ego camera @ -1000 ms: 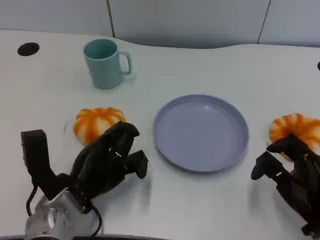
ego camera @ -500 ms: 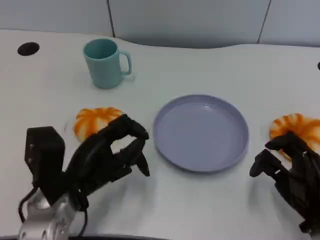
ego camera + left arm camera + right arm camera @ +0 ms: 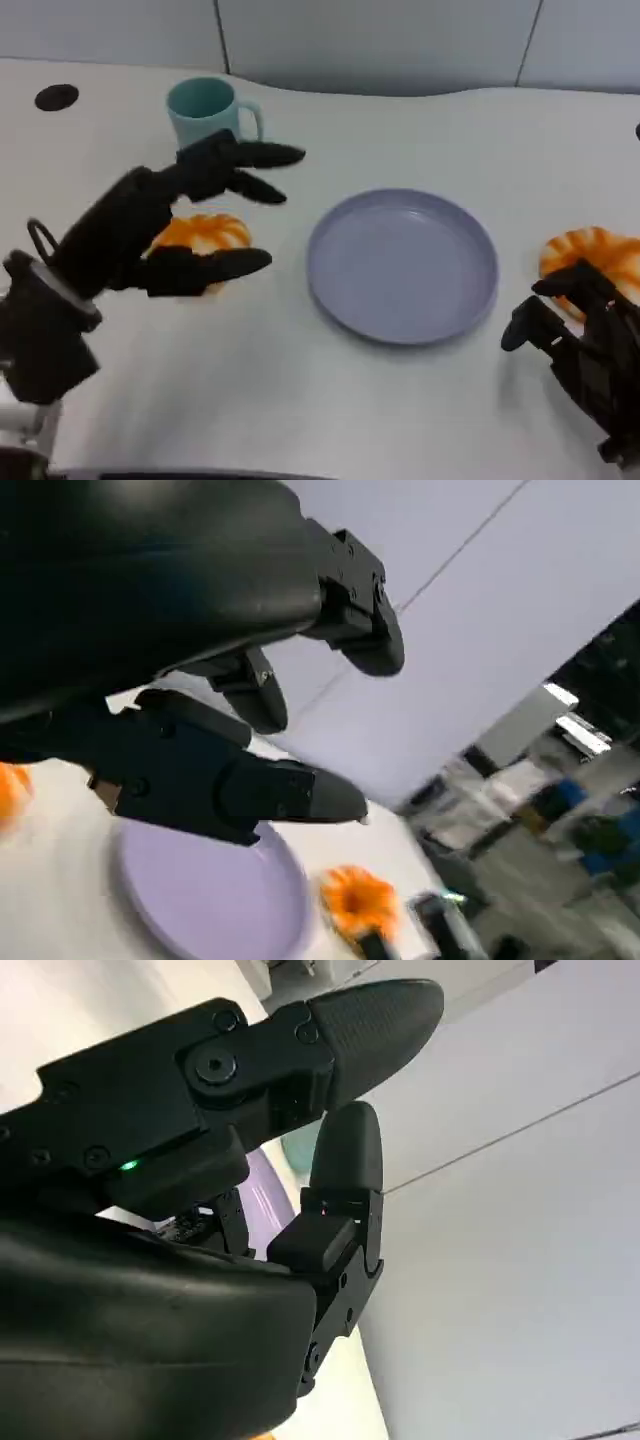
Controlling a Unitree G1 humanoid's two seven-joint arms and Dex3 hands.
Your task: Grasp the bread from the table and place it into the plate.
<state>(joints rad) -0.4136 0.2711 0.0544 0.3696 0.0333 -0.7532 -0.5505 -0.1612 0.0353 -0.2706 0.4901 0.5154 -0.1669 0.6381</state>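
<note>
An orange-and-white striped bread (image 3: pixel 200 236) lies on the white table left of the lavender plate (image 3: pixel 402 262). My left hand (image 3: pixel 165 215) hovers over this bread with its fingers spread wide, one finger below it and others above; it holds nothing. A second bread (image 3: pixel 598 256) lies at the right edge, also seen as bread (image 3: pixel 357 898) beyond the plate (image 3: pixel 215 905). My right hand (image 3: pixel 585 355) sits just in front of the second bread, fingers apart and empty. The left hand (image 3: pixel 200 680) looms large in its wrist view.
A teal mug (image 3: pixel 208 118) stands behind the left bread, close to my raised left fingers. A black round hole (image 3: pixel 56 97) marks the table's far left. The table's back edge meets a grey wall.
My left arm has swung up and forward from the front edge, and its fingers have spread out over the left bread. The right hand has stayed in place.
</note>
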